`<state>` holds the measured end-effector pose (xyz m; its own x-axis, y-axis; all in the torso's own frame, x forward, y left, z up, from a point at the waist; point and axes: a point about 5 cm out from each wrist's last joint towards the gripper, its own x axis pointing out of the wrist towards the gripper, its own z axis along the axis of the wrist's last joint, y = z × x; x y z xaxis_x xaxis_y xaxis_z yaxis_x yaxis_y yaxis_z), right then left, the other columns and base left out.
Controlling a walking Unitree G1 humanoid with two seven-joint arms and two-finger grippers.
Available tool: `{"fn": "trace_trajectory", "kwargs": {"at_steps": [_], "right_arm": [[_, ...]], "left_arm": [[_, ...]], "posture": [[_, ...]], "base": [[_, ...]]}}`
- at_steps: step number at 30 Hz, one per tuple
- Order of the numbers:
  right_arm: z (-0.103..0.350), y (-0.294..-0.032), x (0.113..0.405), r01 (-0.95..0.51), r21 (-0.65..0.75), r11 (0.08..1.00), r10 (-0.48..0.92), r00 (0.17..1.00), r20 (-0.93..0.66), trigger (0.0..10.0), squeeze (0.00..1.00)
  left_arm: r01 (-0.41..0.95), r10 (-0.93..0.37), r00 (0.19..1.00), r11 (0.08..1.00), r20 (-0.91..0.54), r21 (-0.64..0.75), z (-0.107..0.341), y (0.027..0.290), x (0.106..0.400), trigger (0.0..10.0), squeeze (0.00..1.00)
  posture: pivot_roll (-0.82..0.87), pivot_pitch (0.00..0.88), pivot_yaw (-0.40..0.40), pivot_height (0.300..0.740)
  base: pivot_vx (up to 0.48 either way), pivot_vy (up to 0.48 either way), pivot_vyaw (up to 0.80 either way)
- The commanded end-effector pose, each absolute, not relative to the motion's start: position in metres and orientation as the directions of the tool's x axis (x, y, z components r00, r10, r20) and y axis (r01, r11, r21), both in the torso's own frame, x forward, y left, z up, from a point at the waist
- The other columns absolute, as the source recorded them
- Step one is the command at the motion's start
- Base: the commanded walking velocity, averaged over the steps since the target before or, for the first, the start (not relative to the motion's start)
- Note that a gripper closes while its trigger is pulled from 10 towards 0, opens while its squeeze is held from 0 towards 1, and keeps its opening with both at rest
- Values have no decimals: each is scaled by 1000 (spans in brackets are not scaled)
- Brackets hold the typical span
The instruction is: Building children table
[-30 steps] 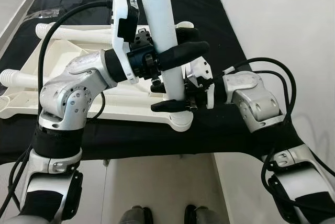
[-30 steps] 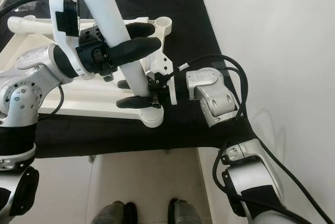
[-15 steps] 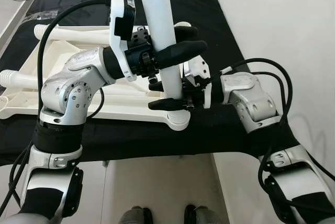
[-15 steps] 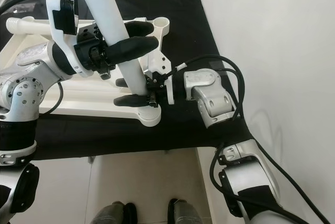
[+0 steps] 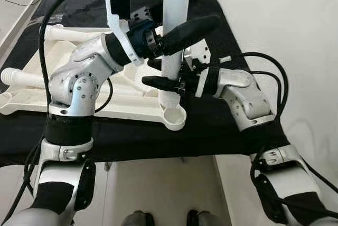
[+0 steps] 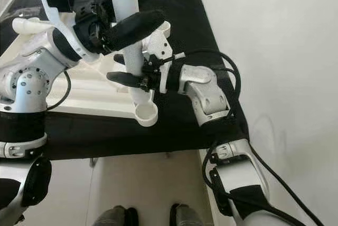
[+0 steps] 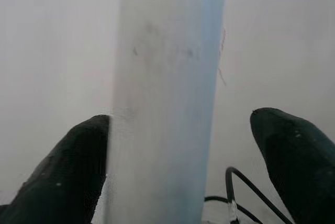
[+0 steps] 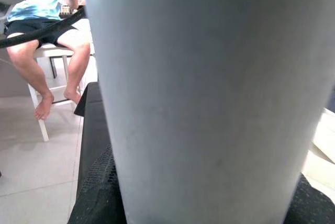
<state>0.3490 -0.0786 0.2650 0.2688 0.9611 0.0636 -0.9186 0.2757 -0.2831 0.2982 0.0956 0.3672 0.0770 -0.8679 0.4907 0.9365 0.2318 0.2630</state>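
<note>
Long white plastic tube leg stands upright, lower end just above the round corner socket of the flat white plastic tabletop lying on the black-covered table. Left gripper is open around the leg high up. Right gripper has its fingers closed around the leg lower down.

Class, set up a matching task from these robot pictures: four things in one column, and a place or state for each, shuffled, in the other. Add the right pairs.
Things
1. white table leg
2. left gripper
3. right gripper
4. corner socket

Places or states
A. round, open, at the tabletop's near corner
B. grips the leg lower down
C. upright between both grippers
D. open around the leg higher up

Pairs: 1-C, 2-D, 3-B, 4-A
</note>
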Motion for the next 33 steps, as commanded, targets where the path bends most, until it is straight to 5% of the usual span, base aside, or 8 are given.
{"fn": "trace_trajectory", "kwargs": {"at_steps": [1, 8, 9, 11, 12, 24, 29, 33], "right_arm": [[264, -79, 349, -919, -278, 279, 960, 270, 72, 0, 0], [264, -91, 353, -904, -267, 332, 943, 322, 84, 0, 0], [264, -93, 353, -902, -267, 339, 941, 328, 87, 0, 0], [265, -94, 354, -900, -267, 344, 939, 333, 88, 0, 0], [266, -98, 355, -897, -261, 357, 934, 343, 98, 0, 0], [276, -119, 350, -901, -228, 369, 926, 335, 175, 0, 0], [265, -106, 333, -941, -246, 231, 972, 209, 112, 0, 0], [258, -99, 331, -946, -249, 206, 978, 192, 81, 0, 0]], "left_arm": [[930, -865, 64, 232, 498, 284, 371, 99, 295, 10000, 1000], [907, -828, 135, 324, 544, 268, 374, 131, 284, 10000, 1000], [908, -821, 134, 325, 555, 262, 376, 137, 281, 10000, 365], [910, -817, 131, 325, 561, 260, 377, 140, 279, 10000, 365], [913, -807, 117, 317, 578, 258, 380, 151, 272, 10000, 0], [959, -875, 152, 244, 459, 147, 332, 175, 236, 10000, 0], [989, -971, 77, 46, 227, -141, 244, 154, 195, 10000, 0], [963, -989, 120, 94, 92, -251, 204, 140, 180, 10000, 0]], "posture": [[24, 141, 28, 740], [32, 136, 23, 740], [35, 136, 24, 740], [35, 136, 24, 740], [36, 139, 25, 740], [47, 178, 29, 740], [61, 209, 29, 740], [73, 225, 26, 740]], "base": [[0, 0, 0], [0, 0, 0], [0, 0, 0], [0, 0, 0], [0, 0, 0], [0, 0, 0], [0, 0, 0], [0, 0, 0]]}}
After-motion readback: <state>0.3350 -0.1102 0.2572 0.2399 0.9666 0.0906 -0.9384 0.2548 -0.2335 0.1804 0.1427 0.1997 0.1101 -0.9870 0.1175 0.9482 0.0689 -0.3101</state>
